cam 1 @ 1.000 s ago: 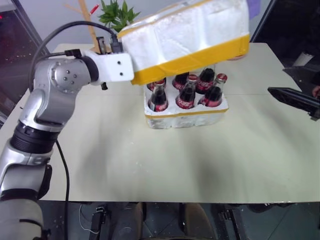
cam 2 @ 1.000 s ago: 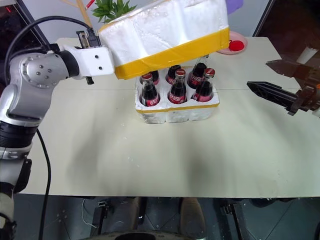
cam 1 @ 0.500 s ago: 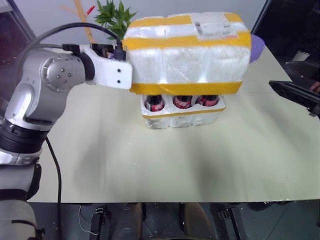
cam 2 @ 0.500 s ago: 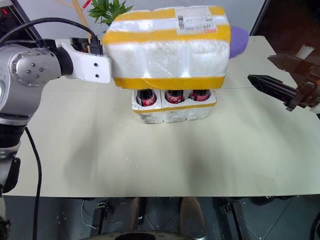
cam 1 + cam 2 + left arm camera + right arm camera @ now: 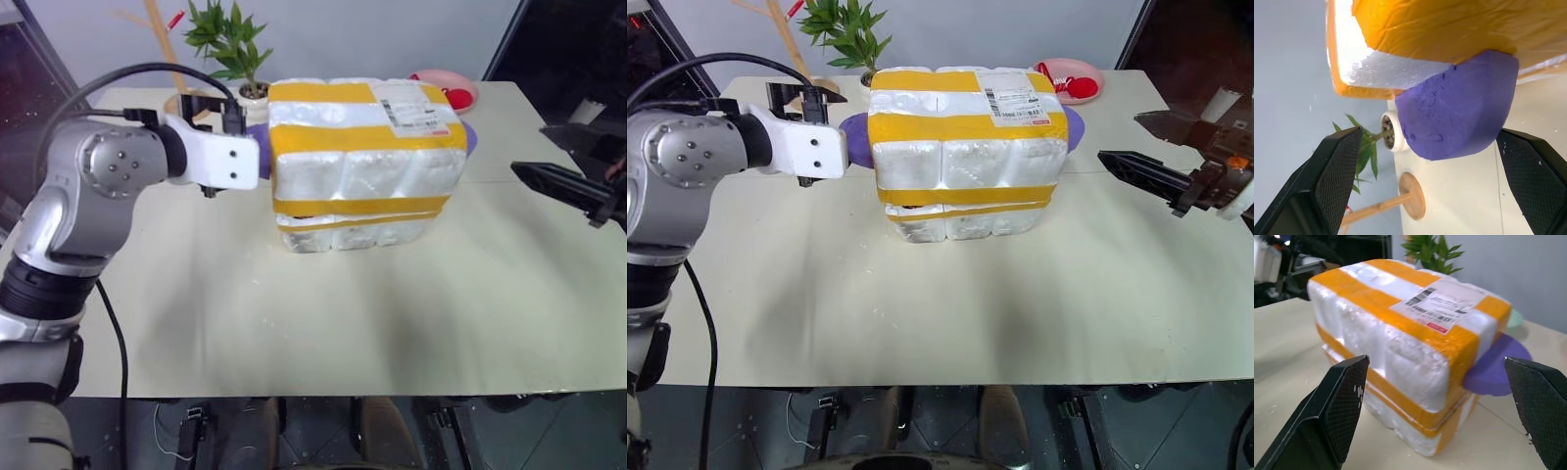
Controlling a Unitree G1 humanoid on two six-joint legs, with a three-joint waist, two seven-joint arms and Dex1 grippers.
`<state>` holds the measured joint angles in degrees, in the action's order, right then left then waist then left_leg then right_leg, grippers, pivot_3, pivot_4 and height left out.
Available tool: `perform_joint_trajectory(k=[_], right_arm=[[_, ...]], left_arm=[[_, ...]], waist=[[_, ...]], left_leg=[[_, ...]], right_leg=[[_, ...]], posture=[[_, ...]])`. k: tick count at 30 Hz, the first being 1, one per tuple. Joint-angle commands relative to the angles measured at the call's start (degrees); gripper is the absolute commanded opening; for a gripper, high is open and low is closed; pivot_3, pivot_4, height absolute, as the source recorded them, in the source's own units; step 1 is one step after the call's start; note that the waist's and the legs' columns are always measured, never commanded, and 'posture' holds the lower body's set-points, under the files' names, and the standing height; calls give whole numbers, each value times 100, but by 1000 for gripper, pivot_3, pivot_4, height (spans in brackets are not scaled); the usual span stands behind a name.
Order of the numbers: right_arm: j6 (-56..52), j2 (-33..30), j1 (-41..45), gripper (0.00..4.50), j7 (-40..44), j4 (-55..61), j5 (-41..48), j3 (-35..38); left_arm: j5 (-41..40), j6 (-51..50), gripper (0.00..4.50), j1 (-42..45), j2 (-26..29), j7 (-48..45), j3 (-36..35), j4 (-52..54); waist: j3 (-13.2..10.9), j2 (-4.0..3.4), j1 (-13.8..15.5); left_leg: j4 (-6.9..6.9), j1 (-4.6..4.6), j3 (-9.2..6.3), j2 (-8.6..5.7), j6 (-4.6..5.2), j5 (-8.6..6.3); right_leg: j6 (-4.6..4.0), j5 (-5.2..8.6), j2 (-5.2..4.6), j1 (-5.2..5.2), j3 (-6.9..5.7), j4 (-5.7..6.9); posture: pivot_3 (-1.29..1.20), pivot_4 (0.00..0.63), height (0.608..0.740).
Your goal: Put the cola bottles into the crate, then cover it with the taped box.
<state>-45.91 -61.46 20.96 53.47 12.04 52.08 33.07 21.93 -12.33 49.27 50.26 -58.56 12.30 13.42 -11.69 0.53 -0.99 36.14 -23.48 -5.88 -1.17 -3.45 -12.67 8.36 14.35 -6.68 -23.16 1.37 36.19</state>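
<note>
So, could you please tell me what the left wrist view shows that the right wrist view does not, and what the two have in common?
Only the left wrist view: a round wooden base with a stick on the table, the plant's small white pot, and the left end effector, fingers wide apart.

Only the right wrist view: the shipping label on top of the taped box, the crate beneath it, and the right end effector, open.

Both: the taped box, a purple handle at one end of it, and the green plant.

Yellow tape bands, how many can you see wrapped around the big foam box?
3 on the taped box: one along the back of its top, one across its front top edge under the shipping label, one around its bottom edge. The crate beneath has its own.
</note>
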Motion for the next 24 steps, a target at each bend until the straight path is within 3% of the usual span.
perform_joint_trajectory(k=[1, 10, 14, 17, 21, 24], right_arm=[[89, -100, 177, 4500, 35, 62, 54, 108], [72, -233, -195, 4500, 281, 20, -70, 374], [35, -310, -359, 4500, 423, 26, -104, 437], [98, -475, -597, 4500, 776, -30, -227, 395], [237, -689, -711, 4500, 1173, -325, -468, 247], [366, -723, -703, 4500, 1308, -477, -635, 92]], left_arm=[[-214, -183, 4463, 71, 19, -171, -177, 160], [-1799, -576, 4463, -878, 848, -1215, -1172, 587], [-3610, -2113, 4463, -972, 663, -1724, -2138, 169], [-5168, -3856, 4463, -518, 770, -2393, -2861, -1004], [-5347, -4132, 4463, -418, 1168, -2952, -2538, -2299], [-5287, -3895, 4463, -372, 1271, -3151, -2216, -2563]], waist=[[0, 0, 0], [-1, -2, -26], [-1, -1, 9], [-1, 0, -11], [1, -5, -71], [0, -3, -120]], left_leg=[[0, 0, 0, 0, 0, 0], [-8, 1, 0, 3, 2, -1], [4, 0, 1, 2, 2, -1], [5, 1, -3, 2, 2, -1], [1, 5, -1, 2, 2, -1], [-5, 9, -2, 3, 2, -1]], right_leg=[[0, 0, 0, 0, 0, 0], [-2, 1, 1, -7, 0, 4], [-2, 1, 1, 2, 0, 2], [0, 2, 3, 2, -3, 6], [3, 5, 3, 1, -2, 6], [1, 5, 5, 0, -3, 8]], posture=[[0, 150, 739], [0, 150, 739], [0, 150, 739], [0, 150, 739], [0, 150, 739], [0, 150, 739]])
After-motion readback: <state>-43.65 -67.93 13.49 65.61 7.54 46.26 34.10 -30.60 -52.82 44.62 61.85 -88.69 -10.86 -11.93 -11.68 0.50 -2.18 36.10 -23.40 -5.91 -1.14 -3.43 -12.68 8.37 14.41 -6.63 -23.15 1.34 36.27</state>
